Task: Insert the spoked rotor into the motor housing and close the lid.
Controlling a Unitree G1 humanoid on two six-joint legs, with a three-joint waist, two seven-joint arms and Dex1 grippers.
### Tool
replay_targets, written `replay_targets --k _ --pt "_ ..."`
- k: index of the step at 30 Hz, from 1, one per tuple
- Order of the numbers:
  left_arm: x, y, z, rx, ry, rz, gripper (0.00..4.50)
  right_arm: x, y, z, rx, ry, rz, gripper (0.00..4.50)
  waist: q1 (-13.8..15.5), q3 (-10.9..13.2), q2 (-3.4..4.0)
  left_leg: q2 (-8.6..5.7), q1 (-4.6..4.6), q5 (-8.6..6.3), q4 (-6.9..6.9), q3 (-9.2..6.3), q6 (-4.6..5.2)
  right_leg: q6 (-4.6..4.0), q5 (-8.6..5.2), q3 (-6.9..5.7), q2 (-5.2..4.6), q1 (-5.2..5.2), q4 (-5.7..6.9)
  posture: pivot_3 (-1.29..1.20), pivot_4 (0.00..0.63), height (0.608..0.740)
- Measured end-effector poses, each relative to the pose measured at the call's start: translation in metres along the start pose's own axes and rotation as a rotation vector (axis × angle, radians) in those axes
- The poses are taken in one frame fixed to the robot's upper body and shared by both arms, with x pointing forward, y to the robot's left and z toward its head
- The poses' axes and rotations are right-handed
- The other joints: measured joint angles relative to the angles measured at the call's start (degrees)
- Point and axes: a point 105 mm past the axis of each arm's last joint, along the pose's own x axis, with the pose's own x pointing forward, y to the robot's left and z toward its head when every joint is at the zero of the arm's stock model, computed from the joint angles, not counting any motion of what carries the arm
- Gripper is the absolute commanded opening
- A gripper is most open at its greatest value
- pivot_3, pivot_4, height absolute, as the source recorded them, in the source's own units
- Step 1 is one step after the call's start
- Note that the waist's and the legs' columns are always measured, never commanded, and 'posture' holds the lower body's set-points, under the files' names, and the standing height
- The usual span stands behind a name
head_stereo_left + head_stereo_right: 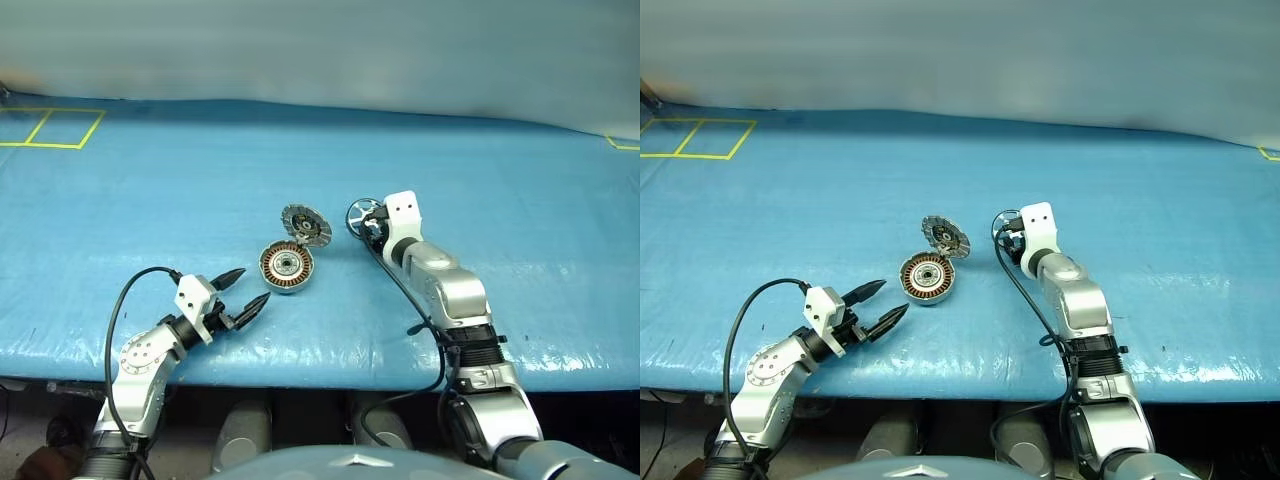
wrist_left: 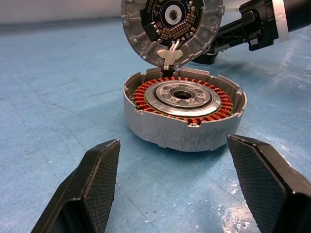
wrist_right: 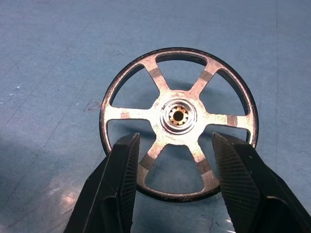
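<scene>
The motor housing (image 1: 287,266) stands mid-table, its copper windings (image 2: 221,104) and silver hub showing. Its grey lid (image 1: 306,224) is tipped up open at the far rim. My left gripper (image 1: 250,288) rests low just left of the housing, pointing at it, open, with nothing between its fingers (image 2: 97,184). Right of the lid, my right gripper (image 3: 174,145) is at the spoked rotor (image 3: 179,115), which lies on the table, not yet held. Its fingers (image 3: 124,174) are part open at the near side of the rotor. From the head, the rotor (image 1: 358,212) is a dark ring just beyond that gripper.
A blue sheet (image 1: 500,200) covers the table, whose front edge (image 1: 330,370) runs just below both hands. Yellow tape squares (image 1: 50,128) mark the far left corner. A black cable (image 1: 405,295) runs along my right forearm.
</scene>
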Motion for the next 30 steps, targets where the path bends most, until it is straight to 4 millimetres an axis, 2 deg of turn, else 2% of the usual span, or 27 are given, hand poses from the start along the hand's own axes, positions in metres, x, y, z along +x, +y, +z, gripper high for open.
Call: replay_targets --k 8,13,14,23,30 --pt "0.000 0.000 -0.001 -0.001 0.002 0.001 3.85 0.007 0.002 0.001 -0.029 0.005 0.001 2.48 -0.1 0.0 -0.02 0.00 0.09 0.00 0.02 0.00 0.00 0.00 0.00 0.00 0.00 0.09 0.01 0.00 0.150 0.740" --pt "-0.001 0.000 -0.001 -0.001 0.004 0.002 3.85 0.009 0.006 0.003 -0.022 -0.013 0.015 1.39 -0.5 -0.1 -0.06 0.01 0.20 0.00 0.03 0.00 0.00 0.00 0.00 0.00 0.01 0.18 0.05 0.00 0.150 0.740" --pt "-0.001 0.000 -0.001 -0.001 0.004 0.002 3.85 0.009 0.006 0.004 -0.023 -0.017 0.017 1.31 -0.6 -0.1 -0.08 0.02 0.21 0.00 0.04 0.00 0.00 0.00 0.00 0.00 0.01 0.19 0.05 0.00 0.150 0.740" --pt "-0.002 0.000 -0.001 0.001 0.007 0.002 3.85 0.005 0.005 0.005 -0.009 -0.033 0.023 1.29 -0.7 -0.1 -0.08 0.02 0.19 0.00 -0.02 0.00 0.01 -0.02 -0.01 0.00 0.01 0.16 0.05 0.00 0.150 0.740" --pt "-0.002 0.002 0.001 -0.001 -0.004 -0.003 3.85 -0.017 0.000 0.004 0.100 -0.074 0.048 1.29 -0.5 0.0 -0.03 0.02 0.10 0.00 -0.14 -0.01 0.00 -0.05 -0.04 0.00 0.00 0.03 0.01 0.00 0.150 0.740"
